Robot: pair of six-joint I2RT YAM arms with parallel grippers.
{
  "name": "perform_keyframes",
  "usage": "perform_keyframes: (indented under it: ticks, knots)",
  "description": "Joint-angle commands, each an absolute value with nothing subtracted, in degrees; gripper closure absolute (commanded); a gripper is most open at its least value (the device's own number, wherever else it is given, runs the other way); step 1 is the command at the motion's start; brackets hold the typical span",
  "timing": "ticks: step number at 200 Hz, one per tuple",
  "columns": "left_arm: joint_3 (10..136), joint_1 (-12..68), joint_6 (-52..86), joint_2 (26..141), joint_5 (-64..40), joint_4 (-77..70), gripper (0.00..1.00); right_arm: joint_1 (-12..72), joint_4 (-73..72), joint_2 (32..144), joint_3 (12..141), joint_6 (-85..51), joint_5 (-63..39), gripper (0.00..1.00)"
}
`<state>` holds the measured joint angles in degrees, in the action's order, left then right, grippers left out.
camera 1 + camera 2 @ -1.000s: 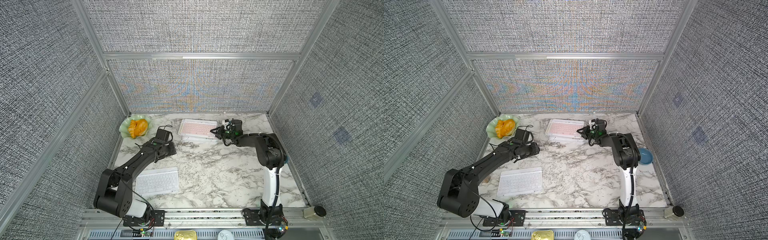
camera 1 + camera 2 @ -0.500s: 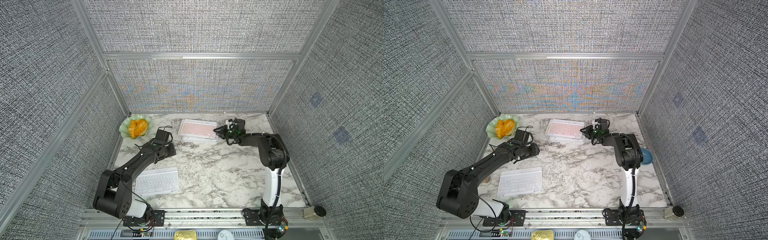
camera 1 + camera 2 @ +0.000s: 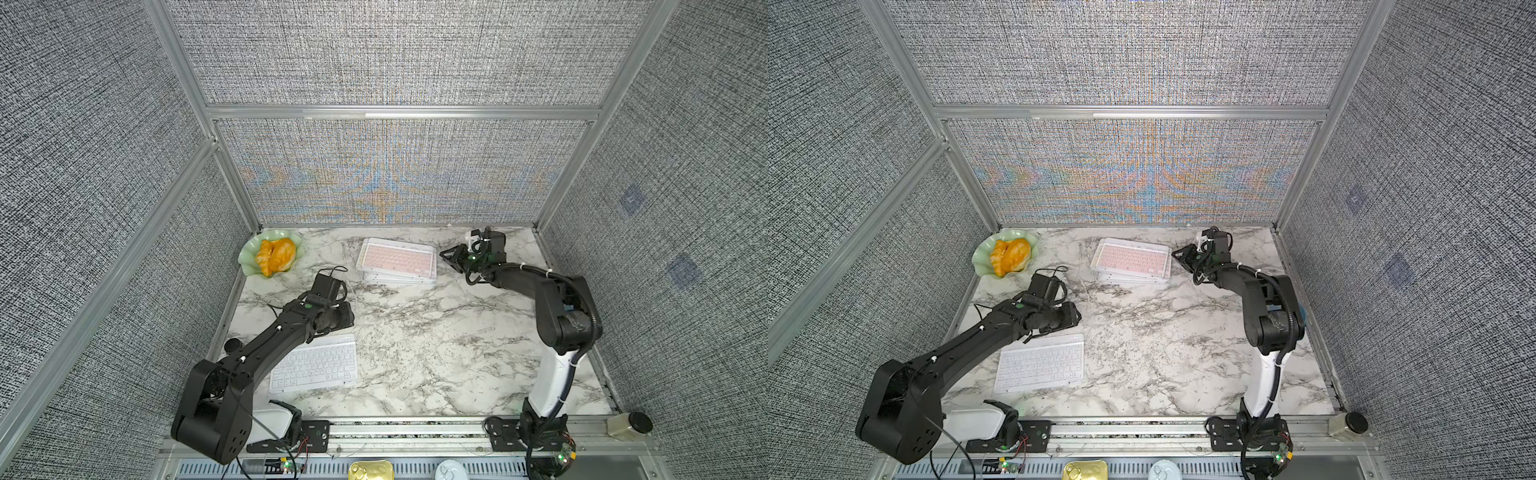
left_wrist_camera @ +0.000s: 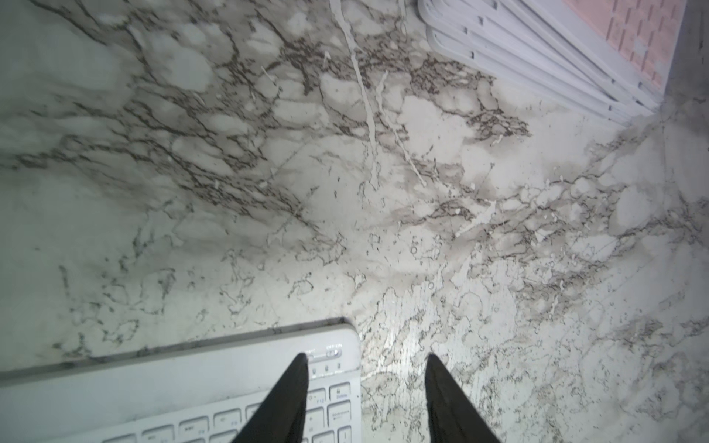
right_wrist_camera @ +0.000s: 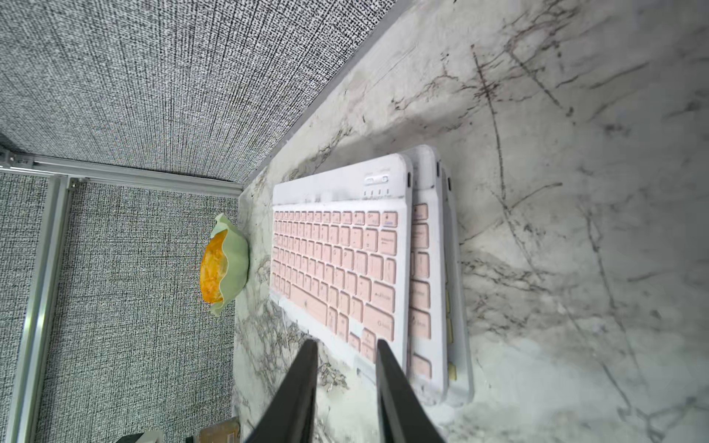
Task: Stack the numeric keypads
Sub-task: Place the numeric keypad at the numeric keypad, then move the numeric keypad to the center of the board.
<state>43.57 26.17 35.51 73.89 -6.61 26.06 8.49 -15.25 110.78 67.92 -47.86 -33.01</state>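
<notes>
A stack of numeric keypads (image 3: pixel 397 259) (image 3: pixel 1131 259) lies at the back middle of the marble table, a pink-keyed one (image 5: pixel 337 264) on top, its edges stepped (image 4: pixel 537 50). A white-keyed keypad (image 3: pixel 313 369) (image 3: pixel 1040 368) lies alone at the front left. My left gripper (image 3: pixel 347 318) (image 4: pixel 368 356) hovers open at that keypad's far right corner (image 4: pixel 172 379), one finger over it, one over bare table. My right gripper (image 3: pixel 451 257) (image 5: pixel 347 345) sits just right of the stack, a little open, holding nothing and apart from the stack's edge.
A green wavy dish (image 3: pixel 249 266) (image 3: pixel 984 257) (image 5: pixel 234 264) with an orange pastry stands at the back left corner. A small jar (image 3: pixel 627 426) sits on the front rail at the right. Grey fabric walls close in the back and both sides.
My right gripper has drawn back to the right, away from the stack's edge, and opened slightly. The left arm has drawn back a little toward the front.
</notes>
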Motion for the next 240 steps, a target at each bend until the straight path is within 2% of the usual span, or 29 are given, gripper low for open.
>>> perform_keyframes:
  ticks: [1,36,99,240]
  knots:
    - [41.06,29.55,39.83,72.18,-6.49,29.35,0.49,9.17,-15.74,106.76,63.42,-47.26,-32.34,0.71]
    - [37.42,34.98,44.76,70.21,-4.67,32.59,0.49,12.13,-17.29,99.1,54.73,-45.1,-31.87,0.69]
    - [36.88,35.35,43.43,72.5,-3.25,33.22,0.49,16.69,-20.04,89.26,41.85,-45.77,-31.73,0.62]
    - [37.53,35.9,38.95,83.3,-5.94,20.13,0.49,16.96,-13.87,82.85,40.01,-42.82,-30.45,0.6]
